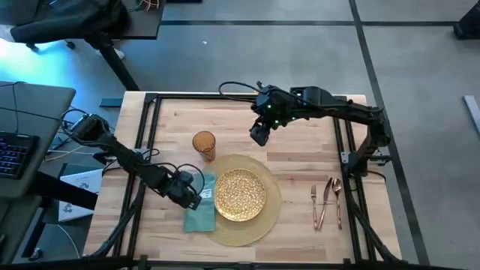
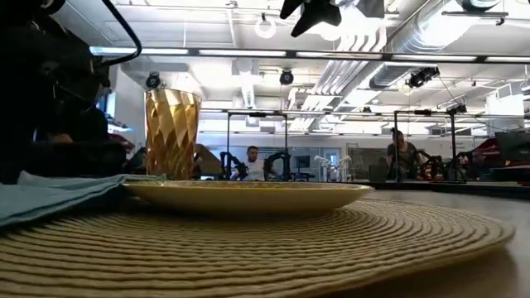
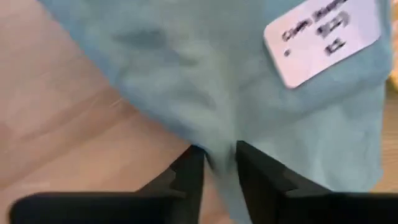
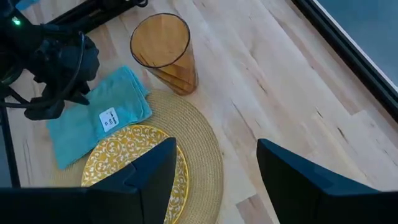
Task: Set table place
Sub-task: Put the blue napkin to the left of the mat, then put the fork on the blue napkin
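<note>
Light butcher-block wood makes up the table [image 1: 300,161], and we read it from the left side across. First we meet the left gripper [image 1: 187,193], low over the teal napkin [image 1: 201,210]; in the left wrist view its fingers [image 3: 186,174] are pinched almost together with a fold of the cloth between them. The napkin lies just beside the gold plate [image 1: 240,195], its inner edge overlapping the woven placemat [image 1: 259,225], its long axis running from the far side of the table toward the near edge. Beyond it stands the amber tumbler [image 1: 204,144], upright, near the placemat's far rim. Next comes the right gripper [image 1: 260,133], hanging in the air above the board beyond the plate, its jaws spread wide and holding nothing. Farthest right lie the fork [image 1: 314,206], knife [image 1: 325,201] and spoon [image 1: 337,199], side by side and well apart from the placemat. We judge the cutlery comes next: it sits toward the right arm's own side, plainly nearer that arm, handles pointing at the near edge.
</note>
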Robot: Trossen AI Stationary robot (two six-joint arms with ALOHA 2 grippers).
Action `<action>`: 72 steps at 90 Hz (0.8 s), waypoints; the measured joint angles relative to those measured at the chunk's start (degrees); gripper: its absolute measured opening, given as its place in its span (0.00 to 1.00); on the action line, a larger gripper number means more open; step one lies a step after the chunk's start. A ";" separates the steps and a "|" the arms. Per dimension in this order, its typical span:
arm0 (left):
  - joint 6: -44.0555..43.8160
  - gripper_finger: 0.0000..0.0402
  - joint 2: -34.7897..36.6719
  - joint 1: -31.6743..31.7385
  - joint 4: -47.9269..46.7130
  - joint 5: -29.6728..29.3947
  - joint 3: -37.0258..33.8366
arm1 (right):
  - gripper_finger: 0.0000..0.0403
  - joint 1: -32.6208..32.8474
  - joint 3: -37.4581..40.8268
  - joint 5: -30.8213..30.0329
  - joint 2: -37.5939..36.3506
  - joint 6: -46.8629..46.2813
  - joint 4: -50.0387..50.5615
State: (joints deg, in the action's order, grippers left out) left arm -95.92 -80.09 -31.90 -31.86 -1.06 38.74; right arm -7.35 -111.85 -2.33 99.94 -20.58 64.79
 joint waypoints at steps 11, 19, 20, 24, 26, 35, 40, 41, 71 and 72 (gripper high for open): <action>0.05 0.35 2.76 -0.02 -0.53 0.06 0.00 | 0.52 0.02 0.00 0.02 0.00 0.02 0.03; 0.09 0.38 5.91 -0.02 -1.49 -0.80 0.00 | 0.52 0.00 0.00 1.64 -0.15 -0.64 0.97; 0.11 0.39 6.34 -0.02 -1.67 -0.89 0.00 | 0.52 0.00 0.00 2.08 -0.18 -0.91 1.23; 0.09 0.39 8.12 -0.02 -2.56 -1.20 0.00 | 0.52 0.21 0.00 4.22 -0.31 -2.00 2.46; 0.07 0.39 8.97 -0.02 -3.01 -1.39 0.00 | 0.52 0.44 0.00 5.25 -0.58 -2.64 3.57; 0.56 0.39 12.61 0.00 -4.68 -2.26 0.00 | 0.52 3.24 0.46 6.43 -1.24 -4.21 11.77; 1.60 0.38 14.49 0.00 -4.20 -3.08 0.00 | 0.52 5.61 1.74 5.32 -1.55 -6.23 16.62; 1.77 0.38 14.83 0.00 -4.02 -3.24 0.00 | 0.52 6.14 2.19 4.95 -1.58 -6.75 17.37; 11.75 0.35 20.22 0.36 3.18 -9.70 0.00 | 0.52 20.20 36.03 13.22 -10.35 -35.23 6.71; 12.06 0.35 20.31 0.42 3.24 -9.69 0.00 | 0.52 20.59 37.27 13.66 -10.71 -36.56 5.81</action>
State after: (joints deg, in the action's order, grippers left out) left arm -83.86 -59.78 -31.48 -28.62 -10.75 38.74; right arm 13.24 -74.58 11.34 89.23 -57.13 70.60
